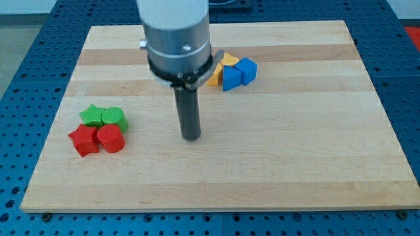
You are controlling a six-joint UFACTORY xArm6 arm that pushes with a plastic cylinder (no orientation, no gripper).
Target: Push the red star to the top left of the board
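blocks counted: two red, two green, two blue, two yellow or orange, eight in all. one board [295, 164], pale wood, on a blue pegged surface [20, 39].

left cluster, near the view's left edge at mid height: red star [83, 140] at lower left, red cylinder [111, 138] touching its right side, green star [92, 116] just above the red star, green cylinder-like block [114, 117] beside the green star and above the red cylinder. all four packed together, touching or nearly so.

upper cluster, right of centre near the view's top: blue cube [247, 69], second blue block [231, 78] against its left, shape unclear. yellow block [229, 60] above them, orange-yellow block [213, 76] at left, partly hidden behind the arm housing [177, 39]; shapes not made out.

between red star and the top left corner: green star directly above it. red cylinder between star and tip.

tip [191, 137]: bare dark rod, nothing gripped, resting on open board near the centre, touching no block. red star to the view's left of tip, at about the same height, well apart. upper cluster up and right of tip, also apart.
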